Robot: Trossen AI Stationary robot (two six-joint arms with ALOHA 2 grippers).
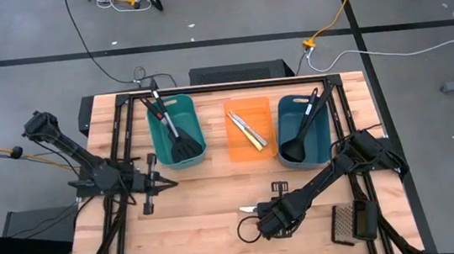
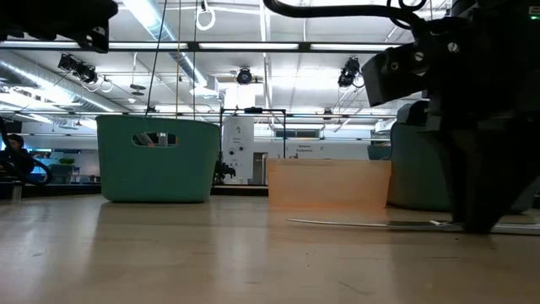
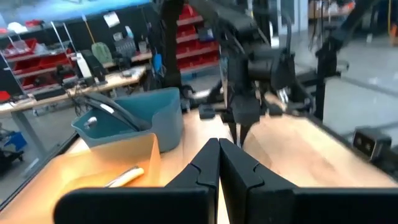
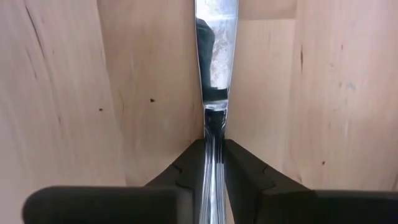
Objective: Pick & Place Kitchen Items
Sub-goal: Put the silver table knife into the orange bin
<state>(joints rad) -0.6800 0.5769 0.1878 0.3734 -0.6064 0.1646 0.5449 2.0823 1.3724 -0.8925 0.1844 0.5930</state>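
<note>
My right gripper [image 4: 214, 163] has its fingers clamped on a silver knife [image 4: 215, 56] lying on the counter [image 4: 68, 93]; left gripper [image 3: 219, 163] fingers together.

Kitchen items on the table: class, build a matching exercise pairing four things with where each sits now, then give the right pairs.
Things:
1. spatulas
2. ladle
3. yellow knives
4. silver knife

Places:
A. orange tray
B. held by the right gripper on the table
C. left teal tub
D. right teal tub

Pairs: 1-C, 2-D, 3-A, 4-B
</note>
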